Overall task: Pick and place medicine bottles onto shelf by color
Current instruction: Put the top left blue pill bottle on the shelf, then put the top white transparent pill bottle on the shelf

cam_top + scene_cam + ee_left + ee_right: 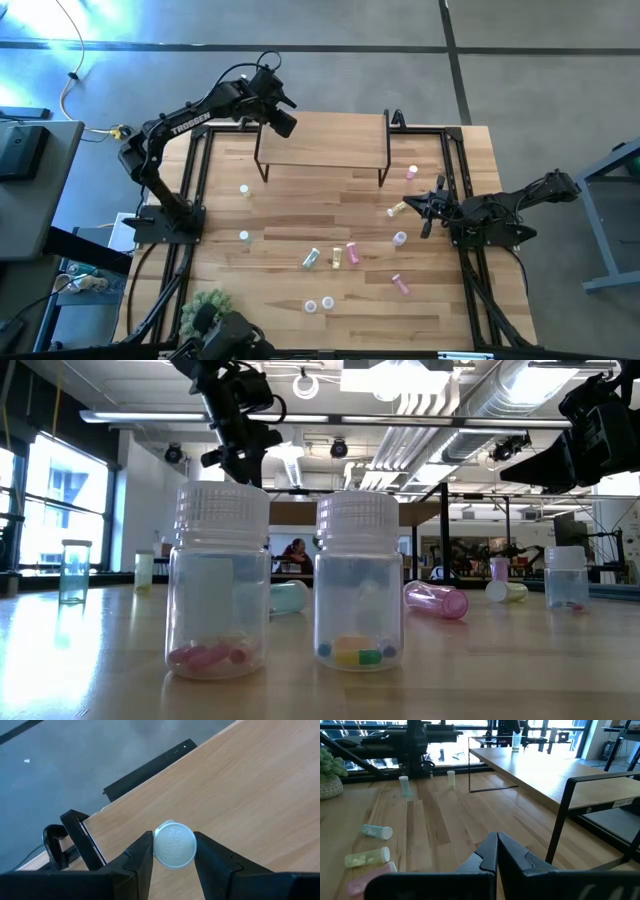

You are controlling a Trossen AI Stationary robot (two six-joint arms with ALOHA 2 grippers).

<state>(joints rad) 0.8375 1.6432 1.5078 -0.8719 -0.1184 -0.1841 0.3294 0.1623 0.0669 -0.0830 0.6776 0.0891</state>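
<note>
My left gripper [280, 122] is over the far left corner of the shelf [325, 145], a small light-wood board on thin black legs. It is shut on a pale medicine bottle [174, 845], seen from above by its round white cap. The right wrist view shows this bottle [516, 740] upright at the shelf's far end. My right gripper [430, 207] is shut and empty, well above the table's right side. Several bottles lie or stand on the table: a yellow one [397, 210], a pink one [411, 173], a lavender one [400, 239], and green [311, 258], yellow [337, 257] and pink [353, 253] ones. My left gripper pinches the bottle's cap by its two opposite sides [159, 849] between its two fingers [145, 852]. The fingers come from above, pointing down. The bottle is upright under them, over the shelf's top; whether its bottom rests on the board, I cannot tell.
Two upright bottles [218, 580] [358, 580] stand near the table's front edge, close to the low camera. Another pink bottle [401, 285] lies at the near right. Two more stand on the left [244, 190] [244, 237]. A spiky green plant ball [208, 305] sits at the near left.
</note>
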